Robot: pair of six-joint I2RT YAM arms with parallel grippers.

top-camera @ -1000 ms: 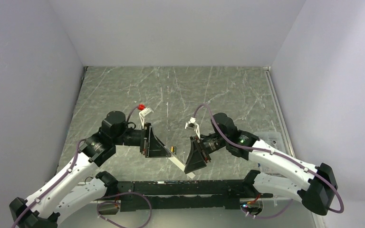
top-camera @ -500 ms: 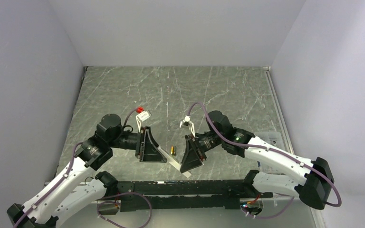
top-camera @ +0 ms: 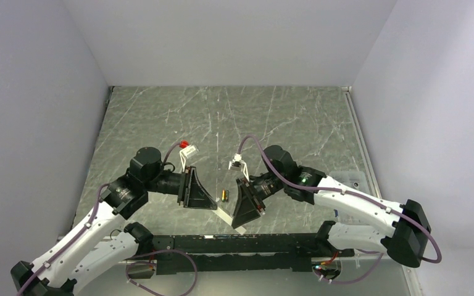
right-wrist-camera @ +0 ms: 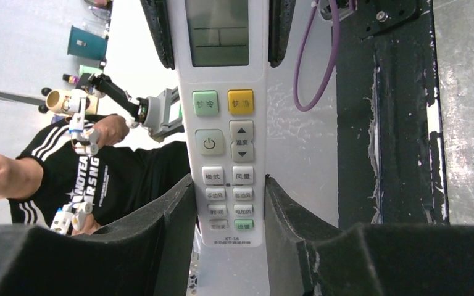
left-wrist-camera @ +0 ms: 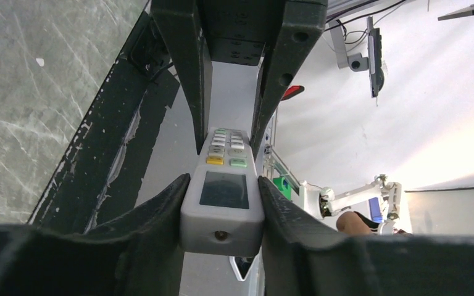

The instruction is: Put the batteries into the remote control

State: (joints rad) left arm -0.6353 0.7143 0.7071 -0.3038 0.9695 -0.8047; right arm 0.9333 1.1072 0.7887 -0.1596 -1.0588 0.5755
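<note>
The white remote control [top-camera: 227, 217] hangs between both grippers just above the table's near edge. My left gripper [top-camera: 212, 206] is shut on its display end, whose grey end face [left-wrist-camera: 222, 223] is pressed on both sides by the pads. My right gripper [top-camera: 238, 217] is shut on the button end of the remote control [right-wrist-camera: 228, 123]. In each wrist view the other gripper's dark fingers clamp the far end. Two gold-green and dark batteries lie on the table just behind the remote, between the two grippers.
A black frame bar [top-camera: 247, 243] runs along the near edge below the remote. A pale, clear piece [top-camera: 350, 179] lies near the table's right edge. White walls close in the left, back and right. A person in a black shirt [right-wrist-camera: 68, 179] shows beyond the table.
My left gripper has closed from wide open onto the remote's display end. The right arm has carried the remote a little to the left, toward it.
</note>
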